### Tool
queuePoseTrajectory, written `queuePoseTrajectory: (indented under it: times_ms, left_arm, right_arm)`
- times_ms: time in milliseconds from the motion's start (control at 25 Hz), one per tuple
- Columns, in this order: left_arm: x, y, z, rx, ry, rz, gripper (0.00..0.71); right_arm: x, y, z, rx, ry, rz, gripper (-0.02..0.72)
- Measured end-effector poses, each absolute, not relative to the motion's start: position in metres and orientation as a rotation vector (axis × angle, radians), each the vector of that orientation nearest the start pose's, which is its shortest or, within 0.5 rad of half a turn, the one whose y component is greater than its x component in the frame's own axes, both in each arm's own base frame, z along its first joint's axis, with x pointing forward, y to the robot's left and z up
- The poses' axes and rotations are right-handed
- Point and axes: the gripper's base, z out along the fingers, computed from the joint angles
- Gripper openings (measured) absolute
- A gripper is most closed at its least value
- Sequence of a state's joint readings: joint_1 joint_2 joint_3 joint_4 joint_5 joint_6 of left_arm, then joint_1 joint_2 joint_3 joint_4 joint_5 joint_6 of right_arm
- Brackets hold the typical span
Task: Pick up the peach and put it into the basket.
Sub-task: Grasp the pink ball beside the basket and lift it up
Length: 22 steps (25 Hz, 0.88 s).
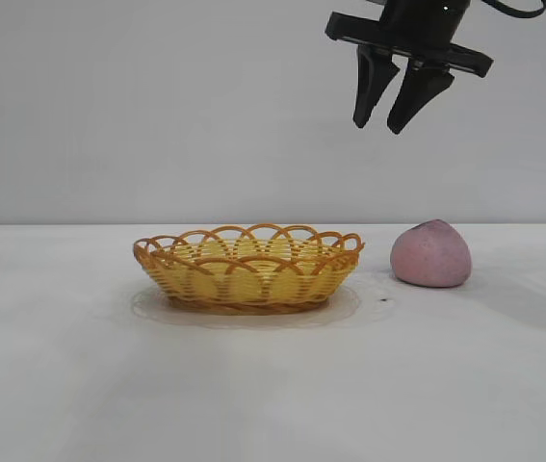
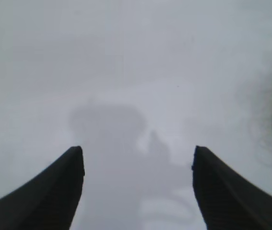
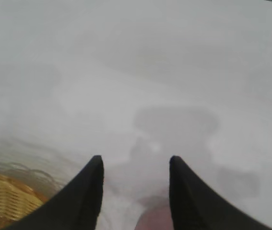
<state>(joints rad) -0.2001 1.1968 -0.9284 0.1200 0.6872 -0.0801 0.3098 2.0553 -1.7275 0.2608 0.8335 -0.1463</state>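
Hovering high above the tabletop [image 1: 273,385], the right claw [image 1: 388,123] is hanging with its fingers spread and holding nothing, seemingly lining up a descent. The peach [image 1: 431,254] is sitting below it, slightly to the right, just beside the empty basket [image 1: 248,268]. The left claw [image 2: 138,153] is idling spread elsewhere.

Above the peach [image 1: 431,254]: open air, right gripper [image 1: 389,125] hanging high, fingers parted.
Basket [image 1: 249,269] to peach: narrow strip of bare table [image 1: 273,385] between them.
Basket top: open, unobstructed from above.
Peach's outer side: table free.
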Motion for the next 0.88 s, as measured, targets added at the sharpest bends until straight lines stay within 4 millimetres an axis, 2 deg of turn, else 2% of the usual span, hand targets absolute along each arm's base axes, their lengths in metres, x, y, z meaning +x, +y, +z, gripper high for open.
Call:
queuePoseTrajectory:
  times_ms: [80,200,360,440,560,640,880]
  left_arm:
    - [0.192,-0.036,0.326,0.272,2.361,0.005,0.428]
    - [0.129,-0.022,0.332,0.265,2.304,0.002,0.428]
    - [0.060,-0.006,0.320,0.231,2.232,-0.021,0.428]
    - [0.035,-0.001,0.306,0.219,2.204,-0.039,0.428]
    - [0.010,0.005,0.288,0.201,2.175,-0.052,0.428]
    - [-0.001,0.007,0.280,0.195,2.135,-0.071,0.428]
    - [-0.009,0.004,0.270,0.241,2.106,-0.121,0.428]
  right_arm:
    - [0.431,0.156,0.239,-0.440,2.609,0.367,0.314]
    - [0.431,0.156,0.239,-0.455,2.606,0.364,0.314]
    - [0.431,0.156,0.238,-0.469,2.607,0.361,0.314]
    - [0.430,0.156,0.238,-0.470,2.610,0.361,0.314]
    - [0.430,0.156,0.238,-0.473,2.618,0.362,0.314]
    - [0.429,0.156,0.238,-0.476,2.626,0.362,0.314]
    - [0.426,0.156,0.236,-0.488,2.658,0.365,0.314]
